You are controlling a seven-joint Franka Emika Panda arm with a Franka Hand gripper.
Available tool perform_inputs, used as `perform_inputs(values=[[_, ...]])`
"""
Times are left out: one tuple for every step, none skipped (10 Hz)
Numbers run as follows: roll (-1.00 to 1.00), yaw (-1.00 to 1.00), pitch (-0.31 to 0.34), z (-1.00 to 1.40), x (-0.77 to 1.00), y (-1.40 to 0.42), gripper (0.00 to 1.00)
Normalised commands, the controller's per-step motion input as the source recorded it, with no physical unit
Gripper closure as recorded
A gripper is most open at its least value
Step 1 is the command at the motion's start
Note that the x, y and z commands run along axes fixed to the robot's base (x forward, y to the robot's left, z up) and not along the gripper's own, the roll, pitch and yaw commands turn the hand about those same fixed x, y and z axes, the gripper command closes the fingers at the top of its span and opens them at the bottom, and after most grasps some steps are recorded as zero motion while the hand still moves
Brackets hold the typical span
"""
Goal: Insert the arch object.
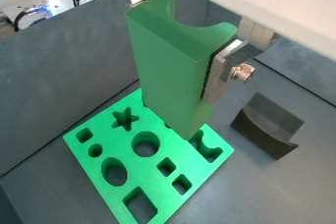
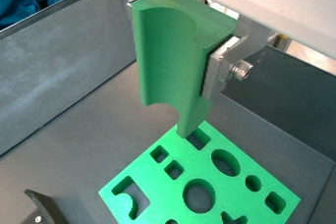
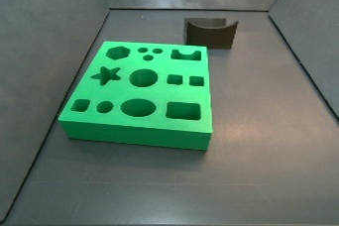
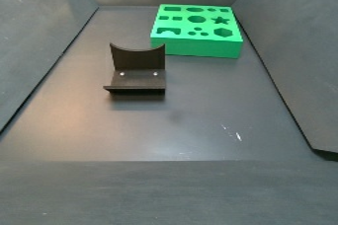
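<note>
Look at both wrist views and you see the gripper (image 1: 217, 71) high above the floor, with a tall green bar (image 1: 168, 61) between its silver fingers (image 1: 226, 69). One finger plate lies flat against the bar's side, but you cannot tell how far the claw is open or if it really squeezes the bar, because the bar hides the rest. Under it lies the big green board (image 1: 141, 159) with its shaped holes. A black holder (image 1: 269, 123) sits on the dark floor just beside the board, and nothing touches it. In both side views you do not see the gripper at all. There you see the whole green board (image 3: 139, 93) and the black holder (image 3: 209, 32) standing close to one of its corners, with its round notch facing up. You find no words or labels on anything.
</note>
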Motion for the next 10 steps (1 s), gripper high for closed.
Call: perform_inputs(values=[[0.04, -0.16, 0.000, -1.00, 0.25, 0.11, 1.00], [0.03, -0.15, 0.000, -1.00, 0.24, 0.11, 1.00], [0.03, -0.18, 0.000, -1.00, 0.27, 0.13, 1.00], [0.02, -0.20, 0.000, -1.00, 0.30, 0.17, 1.00], [0.02, -0.13, 0.000, -1.00, 0.31, 0.32, 1.00], [0.02, 0.00, 0.000, -1.00, 0.19, 0.67, 1.00], [0.03, 0.00, 0.000, -1.00, 0.12, 0.73, 1.00], [0.00, -0.07, 0.000, -1.00, 0.15, 0.65, 1.00], [-0.01, -0.06, -0.021, -1.00, 0.10, 0.60, 1.00], [0.00, -0.02, -0.024, -1.00, 0.11, 0.63, 1.00]])
